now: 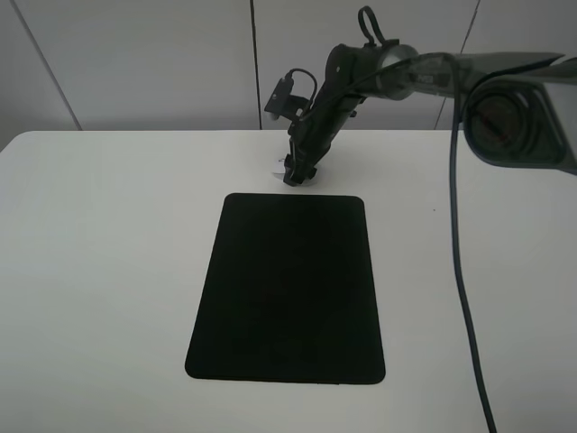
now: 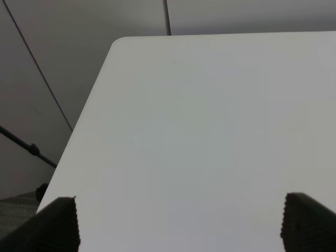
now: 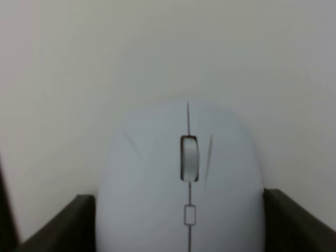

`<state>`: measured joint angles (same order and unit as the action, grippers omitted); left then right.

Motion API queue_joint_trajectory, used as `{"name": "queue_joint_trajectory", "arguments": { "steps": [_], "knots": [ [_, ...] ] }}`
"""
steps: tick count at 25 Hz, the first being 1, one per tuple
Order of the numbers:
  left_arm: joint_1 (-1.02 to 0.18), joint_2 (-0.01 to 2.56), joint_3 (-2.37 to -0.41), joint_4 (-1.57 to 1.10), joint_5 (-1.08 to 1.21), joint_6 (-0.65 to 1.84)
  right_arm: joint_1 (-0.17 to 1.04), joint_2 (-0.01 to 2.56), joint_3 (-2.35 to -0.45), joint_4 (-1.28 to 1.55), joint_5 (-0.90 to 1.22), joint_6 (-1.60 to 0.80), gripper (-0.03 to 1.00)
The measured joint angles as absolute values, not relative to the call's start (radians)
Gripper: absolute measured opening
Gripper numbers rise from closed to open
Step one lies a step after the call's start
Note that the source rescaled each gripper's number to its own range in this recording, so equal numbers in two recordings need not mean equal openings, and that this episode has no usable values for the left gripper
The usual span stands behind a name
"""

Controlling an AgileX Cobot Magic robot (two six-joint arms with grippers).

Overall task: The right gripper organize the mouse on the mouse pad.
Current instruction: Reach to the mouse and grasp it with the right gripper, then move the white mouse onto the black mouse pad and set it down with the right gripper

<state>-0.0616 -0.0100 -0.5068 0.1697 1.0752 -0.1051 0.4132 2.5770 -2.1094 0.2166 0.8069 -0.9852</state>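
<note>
Looking down, you see the white table (image 1: 108,271) carrying the black mouse pad (image 1: 288,289), which lies flat. Your right gripper (image 1: 294,178) reaches down just beyond the mouse pad's far edge, with its fingers (image 3: 58,228) closed against both sides of its load. Your left gripper (image 2: 181,231) hangs spread wide over bare table. The white mouse (image 3: 157,199) sits pinched in the right gripper, off the mouse pad and just past that far edge.
</note>
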Motion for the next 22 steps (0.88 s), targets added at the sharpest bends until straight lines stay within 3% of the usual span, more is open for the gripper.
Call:
{"name": "queue_joint_trajectory", "arguments": {
  "steps": [12, 22],
  "knots": [
    [-0.062, -0.01, -0.507, 0.17, 1.075, -0.105, 0.414, 2.502, -2.133, 0.209, 0.951, -0.958, 0.1],
    [-0.062, -0.01, -0.507, 0.17, 1.075, -0.105, 0.469, 2.404, -2.134, 0.059, 1.099, -0.16, 0.09]
  ]
}}
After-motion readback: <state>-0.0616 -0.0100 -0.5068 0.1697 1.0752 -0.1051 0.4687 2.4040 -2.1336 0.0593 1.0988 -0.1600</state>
